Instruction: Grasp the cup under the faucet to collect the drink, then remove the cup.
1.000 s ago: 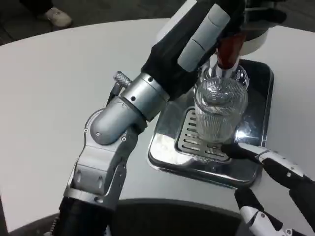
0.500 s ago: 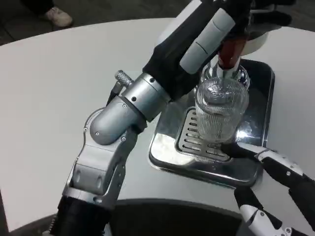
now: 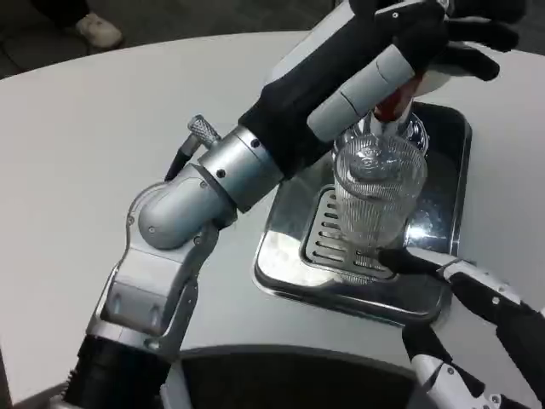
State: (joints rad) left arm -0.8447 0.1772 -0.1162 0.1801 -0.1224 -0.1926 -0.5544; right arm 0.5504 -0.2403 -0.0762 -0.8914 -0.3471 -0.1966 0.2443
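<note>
1. Clear ribbed glass or plastic made up the cup (image 3: 379,200), which stood upright on the slotted grate of the steel drip tray (image 3: 451,141), toward the far right part of the white counter (image 3: 102,153), directly beneath the red-handled faucet (image 3: 393,106).
2. The left hand (image 3: 409,38) was up at the faucet, its fingers curled over the tap head; whether they truly gripped the handle could not be told.
3. The right hand (image 3: 477,332) waited at the near right edge of the tray with fingers spread and nothing in them, one dark fingertip (image 3: 393,256) lying just beside the cup's base; contact could not be confirmed.
4. The cup looked stiff and light while empty, though no liquid level could be made out through the ribbing.
5. It would probably grow heavier and top-heavy once filled, and wet walls could turn slick, so a firm but not crushing hold seemed wise.
6. The ribbed middle of the wall, below the rim and clear of the spout, looked the best place to wrap the fingers, keeping the cup level when drawn out.
</note>
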